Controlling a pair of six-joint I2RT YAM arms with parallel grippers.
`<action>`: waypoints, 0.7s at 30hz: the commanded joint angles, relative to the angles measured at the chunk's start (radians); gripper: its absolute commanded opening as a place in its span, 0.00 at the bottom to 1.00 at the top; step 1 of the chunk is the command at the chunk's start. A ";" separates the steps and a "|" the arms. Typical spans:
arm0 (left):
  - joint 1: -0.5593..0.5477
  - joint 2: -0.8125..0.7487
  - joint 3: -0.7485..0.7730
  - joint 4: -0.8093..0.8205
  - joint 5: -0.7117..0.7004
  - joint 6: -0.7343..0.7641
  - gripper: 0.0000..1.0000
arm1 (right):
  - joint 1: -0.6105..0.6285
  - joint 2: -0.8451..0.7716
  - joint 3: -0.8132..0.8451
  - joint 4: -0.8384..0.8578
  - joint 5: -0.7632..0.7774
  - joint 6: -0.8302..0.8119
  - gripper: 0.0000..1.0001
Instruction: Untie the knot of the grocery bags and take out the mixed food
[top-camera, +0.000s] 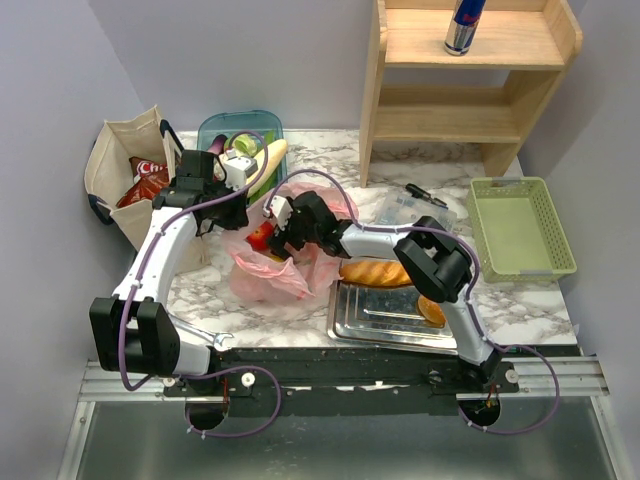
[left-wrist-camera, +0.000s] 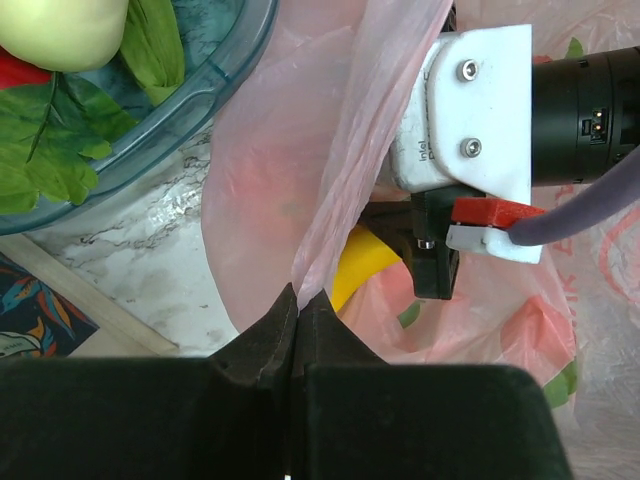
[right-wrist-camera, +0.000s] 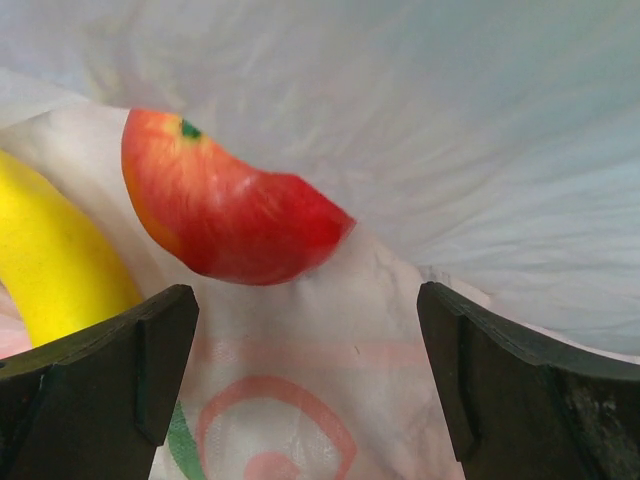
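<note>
The pink plastic bag (top-camera: 262, 275) lies open mid-table; no knot shows in any view. My left gripper (left-wrist-camera: 298, 303) is shut on a fold of the bag's film (left-wrist-camera: 330, 150) and holds that edge up. My right gripper (right-wrist-camera: 305, 375) is open inside the bag's mouth, its fingers (right-wrist-camera: 150, 350) apart and empty. A red apple (right-wrist-camera: 230, 205) sits just beyond them, and a banana (right-wrist-camera: 55, 260) lies to the left. In the top view the apple (top-camera: 260, 237) and banana (top-camera: 272, 257) show in the bag beside the right gripper (top-camera: 278, 228). The left wrist view shows the banana (left-wrist-camera: 362, 262) too.
A beige canvas tote (top-camera: 120, 165) with a red chip bag (top-camera: 146, 180) stands at the left. A teal tub (top-camera: 215, 130) of vegetables sits behind. A baguette (top-camera: 375, 272) and bun (top-camera: 432, 310) lie on a metal tray (top-camera: 380, 318). A green basket (top-camera: 520, 228) and wooden shelf (top-camera: 470, 95) are at the right.
</note>
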 joint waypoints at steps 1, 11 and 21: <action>0.012 0.004 -0.007 0.010 0.034 0.019 0.00 | 0.002 0.011 -0.001 0.107 -0.009 0.020 1.00; 0.033 -0.014 -0.065 0.010 0.025 0.090 0.00 | 0.001 -0.101 -0.114 0.193 -0.021 0.002 0.34; 0.036 -0.094 -0.170 0.037 0.030 0.217 0.00 | 0.001 -0.363 -0.325 0.137 -0.097 -0.025 0.10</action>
